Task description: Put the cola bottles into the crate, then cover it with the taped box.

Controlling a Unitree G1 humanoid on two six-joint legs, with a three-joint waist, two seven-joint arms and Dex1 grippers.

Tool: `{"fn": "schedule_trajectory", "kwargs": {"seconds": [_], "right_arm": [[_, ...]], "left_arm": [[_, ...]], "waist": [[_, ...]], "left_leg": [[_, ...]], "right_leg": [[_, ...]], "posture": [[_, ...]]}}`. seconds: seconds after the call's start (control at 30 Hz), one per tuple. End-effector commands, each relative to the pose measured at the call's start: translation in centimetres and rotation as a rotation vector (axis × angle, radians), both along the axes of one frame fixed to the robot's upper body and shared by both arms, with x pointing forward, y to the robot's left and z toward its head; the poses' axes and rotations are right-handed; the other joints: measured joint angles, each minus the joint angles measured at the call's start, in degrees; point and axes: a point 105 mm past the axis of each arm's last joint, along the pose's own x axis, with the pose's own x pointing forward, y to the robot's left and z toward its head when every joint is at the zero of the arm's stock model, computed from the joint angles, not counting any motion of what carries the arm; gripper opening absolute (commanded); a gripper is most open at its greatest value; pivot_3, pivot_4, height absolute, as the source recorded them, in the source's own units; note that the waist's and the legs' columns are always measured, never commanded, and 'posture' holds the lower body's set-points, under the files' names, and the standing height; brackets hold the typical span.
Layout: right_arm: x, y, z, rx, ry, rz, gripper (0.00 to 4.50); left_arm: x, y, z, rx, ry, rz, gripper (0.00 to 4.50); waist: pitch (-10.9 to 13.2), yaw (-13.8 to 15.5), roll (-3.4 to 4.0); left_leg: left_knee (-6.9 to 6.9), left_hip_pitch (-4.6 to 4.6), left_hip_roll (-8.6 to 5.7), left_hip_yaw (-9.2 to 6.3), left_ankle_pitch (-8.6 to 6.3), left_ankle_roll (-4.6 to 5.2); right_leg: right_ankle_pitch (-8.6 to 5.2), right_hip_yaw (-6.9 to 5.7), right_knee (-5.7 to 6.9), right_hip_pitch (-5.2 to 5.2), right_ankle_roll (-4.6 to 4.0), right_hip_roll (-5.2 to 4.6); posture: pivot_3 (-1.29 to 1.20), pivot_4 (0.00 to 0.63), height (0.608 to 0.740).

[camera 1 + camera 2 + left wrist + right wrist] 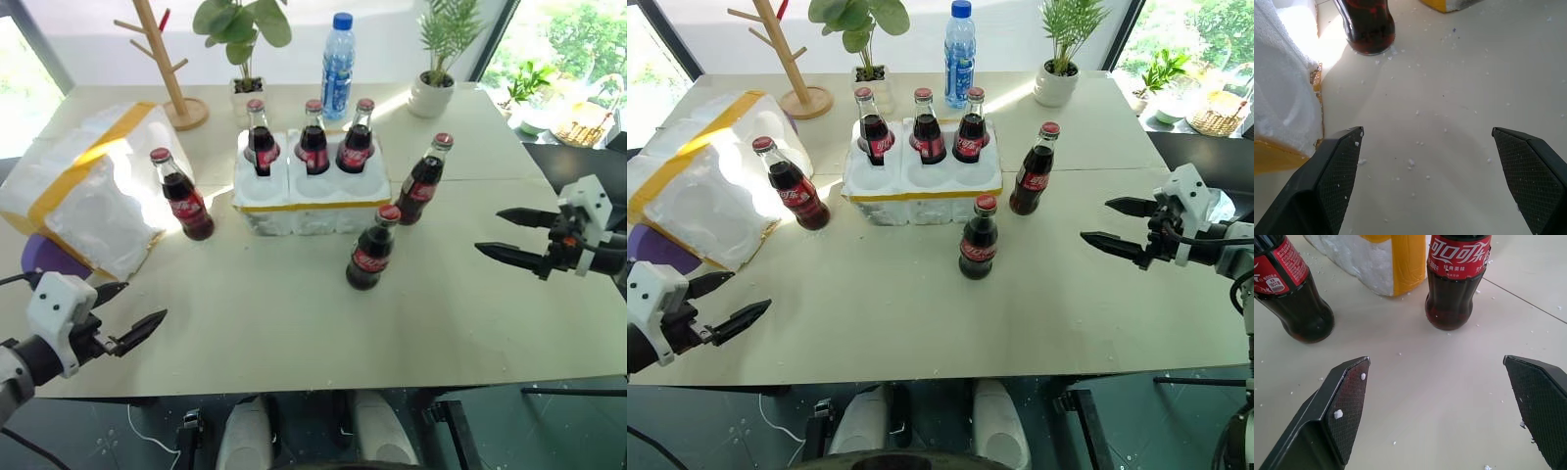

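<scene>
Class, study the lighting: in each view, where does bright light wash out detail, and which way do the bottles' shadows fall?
Left eye view: sun bleaches the taped box and the table behind the crate; the cola bottles cast faint shadows. Left wrist view: a glare patch beside a bottle base. Right wrist view: even light, soft shadows under two bottles.
</scene>
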Motion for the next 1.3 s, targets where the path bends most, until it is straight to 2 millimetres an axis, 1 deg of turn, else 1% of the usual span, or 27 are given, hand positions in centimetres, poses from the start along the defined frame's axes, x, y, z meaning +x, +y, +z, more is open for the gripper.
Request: {"fn": "schedule_trajectory", "kwargs": {"seconds": [0.03,0.4,0.53,0.63,0.8,0.93,1.0,1.07,1.17,1.3], "right_arm": [[0.2,0.2,1.1,0.002,-0.049,0.012,4.5],[0.3,0.2,1.0,0.008,-0.053,0.002,4.5],[0.2,0.2,1.0,0.022,-0.03,0.01,4.5],[0.2,0.3,1.8,0.026,-0.043,0.01,4.5],[-0.7,0.8,3.8,0.103,-0.031,0.052,4.5],[-1.8,2.1,5.1,0.155,-0.012,0.111,4.5],[-2.6,3.0,6.1,0.166,-0.008,0.155,4.5],[-3.7,4.0,7.0,0.174,0.004,0.212,4.5],[-4.9,5.1,7.9,0.183,0.017,0.275,4.5],[-6.4,6.4,9.7,0.225,0.017,0.353,4.5]], "left_arm": [[0.0,-0.4,0.8,0.006,-0.038,-0.008,4.4],[0.1,-0.6,0.7,-0.022,-0.051,0.027,4.4],[0.5,-0.6,1.2,-0.04,-0.076,0.034,4.4],[1.1,-0.7,1.9,-0.062,-0.109,0.054,4.4],[2.5,-1.2,3.3,-0.13,-0.186,0.089,4.4],[3.7,-1.6,4.2,-0.169,-0.233,0.118,4.4],[4.8,-1.4,4.4,-0.169,-0.263,0.158,4.4],[6.0,-1.4,4.5,-0.178,-0.283,0.188,4.4],[7.2,-1.8,4.4,-0.187,-0.288,0.195,4.4],[8.8,-2.6,4.3,-0.198,-0.297,0.197,4.4]], "waist": [[0.0,0.01,0.0],[0.0,0.01,0.01],[0.0,0.01,0.01],[-0.01,0.01,0.02],[-0.01,0.11,0.02],[-0.02,0.12,0.03],[-0.03,0.12,0.05],[-0.04,0.14,0.06],[-0.05,0.16,0.04],[-0.05,0.19,0.03]], "left_leg": [[0.0,0.0,0.0,0.0,0.0,0.0],[0.01,0.02,-0.01,0.0,0.01,0.0],[0.01,0.02,-0.01,0.0,0.01,0.0],[0.03,0.04,-0.01,0.0,0.01,-0.01],[0.04,0.04,-0.01,0.0,0.02,-0.01],[0.06,0.08,-0.02,-0.02,0.03,-0.03],[0.07,0.11,-0.01,-0.02,0.03,-0.03],[0.07,0.14,-0.02,-0.02,0.03,-0.03],[0.07,0.17,-0.02,-0.05,0.03,-0.03],[0.08,0.17,-0.03,-0.06,0.03,-0.03]], "right_leg": [[0.0,0.0,0.0,0.0,0.0,0.0],[0.01,0.0,0.01,0.04,0.01,0.03],[0.01,0.0,0.01,0.06,0.01,0.03],[0.02,0.0,0.02,0.1,0.01,0.04],[0.03,-0.01,0.02,0.16,0.02,0.06],[0.05,-0.01,0.06,0.21,0.05,0.07],[0.1,-0.01,0.06,0.27,0.13,0.09],[0.1,-0.01,0.06,0.32,0.14,0.09],[0.11,-0.04,0.06,0.39,0.15,0.12],[0.12,-0.05,0.05,0.42,0.17,0.11]], "posture": [[0.0,0.15,0.74],[0.0,0.15,0.74],[0.0,0.15,0.74],[0.0,0.15,0.74],[0.0,0.15,0.74],[0.0,0.15,0.74],[0.0,0.15,0.74],[0.0,0.15,0.74],[0.0,0.15,0.74],[0.0,0.15,0.74]]}}
